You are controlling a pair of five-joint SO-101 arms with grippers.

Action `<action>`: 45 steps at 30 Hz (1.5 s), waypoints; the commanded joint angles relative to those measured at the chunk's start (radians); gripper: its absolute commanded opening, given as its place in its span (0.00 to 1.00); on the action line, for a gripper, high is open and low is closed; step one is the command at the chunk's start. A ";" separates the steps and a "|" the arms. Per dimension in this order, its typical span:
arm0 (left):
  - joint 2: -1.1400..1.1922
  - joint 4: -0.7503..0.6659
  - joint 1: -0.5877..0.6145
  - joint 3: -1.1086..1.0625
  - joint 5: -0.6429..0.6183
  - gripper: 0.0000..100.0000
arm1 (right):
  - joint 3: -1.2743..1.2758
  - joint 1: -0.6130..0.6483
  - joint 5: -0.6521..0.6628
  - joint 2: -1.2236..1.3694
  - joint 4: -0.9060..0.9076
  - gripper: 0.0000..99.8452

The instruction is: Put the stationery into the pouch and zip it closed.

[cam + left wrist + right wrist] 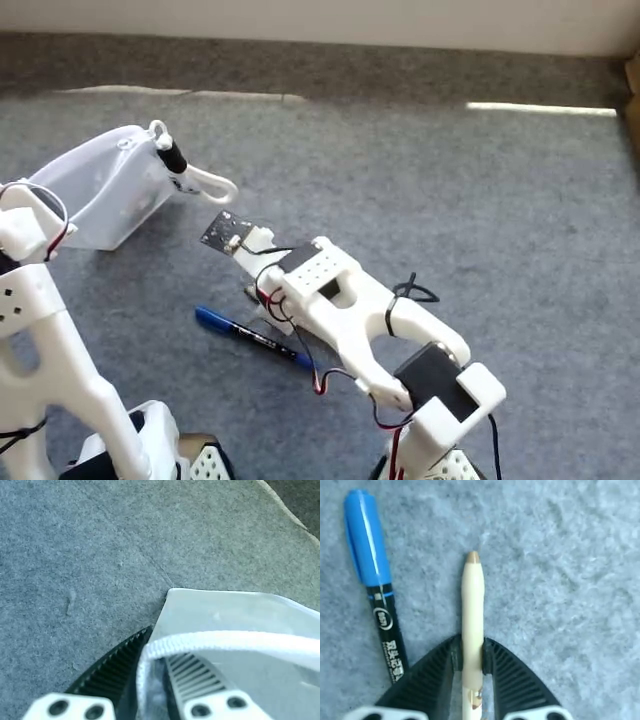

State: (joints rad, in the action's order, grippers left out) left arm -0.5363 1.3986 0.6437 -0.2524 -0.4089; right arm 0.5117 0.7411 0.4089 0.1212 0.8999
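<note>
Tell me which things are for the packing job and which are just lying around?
For the job:
- pouch, pinched by the left hand
- cream pencil, pinched in the right hand
- blue marker, lying on the mat beside the pencil

Just there:
- gray mat under everything
- pale wall behind it
</note>
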 commanded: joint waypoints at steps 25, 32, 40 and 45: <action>0.002 -0.017 0.019 -0.012 -0.002 0.01 | -0.104 0.025 -0.008 0.008 0.085 0.13; 0.002 -0.017 0.018 -0.012 -0.002 0.01 | -0.101 0.025 -0.008 0.012 -0.036 0.13; 0.002 -0.015 0.016 -0.013 -0.002 0.01 | -0.031 0.025 -0.003 0.012 -0.045 0.13; 0.002 -0.011 0.015 -0.013 -0.002 0.01 | -0.021 0.025 -0.002 0.010 -0.045 0.07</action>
State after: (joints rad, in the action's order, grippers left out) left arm -0.5363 1.3986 0.6437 -0.2524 -0.4089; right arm 0.4887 0.7564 0.4104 0.1335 0.8784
